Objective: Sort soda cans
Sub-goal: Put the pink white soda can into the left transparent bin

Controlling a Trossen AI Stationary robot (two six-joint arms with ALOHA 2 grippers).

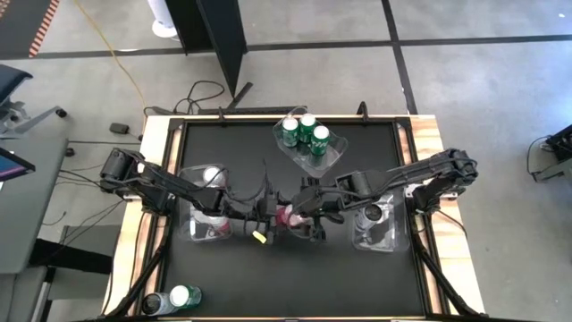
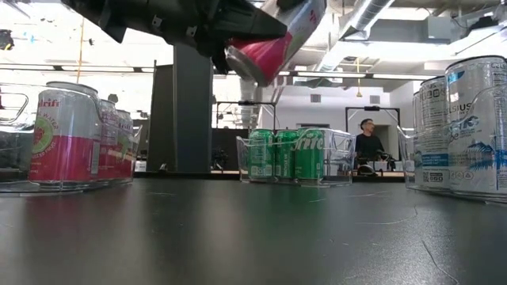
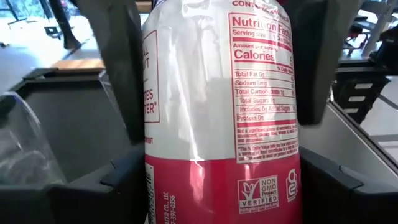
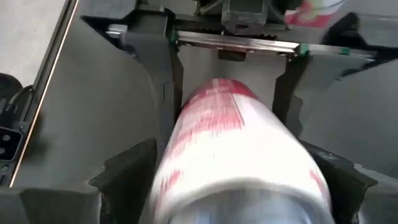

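Mid-table, aloft: red can [image 2: 273, 49], both jaws around it; grip unclear.

Glossy metal red can [image 3: 221, 112]; matt black tabletop [image 2: 238, 237].

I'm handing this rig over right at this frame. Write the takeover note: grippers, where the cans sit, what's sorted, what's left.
Grippers: left gripper and right gripper meet mid-table around one red can, held off the table and tilted. The left wrist view shows the left fingers against the can's sides; whether the right one grips or has let go is unclear.
Done: three green cans in the far bin; red cans in the left bin; silver cans in the right bin.
Left: bin the held can; then the two loose cans at the near-left table corner.
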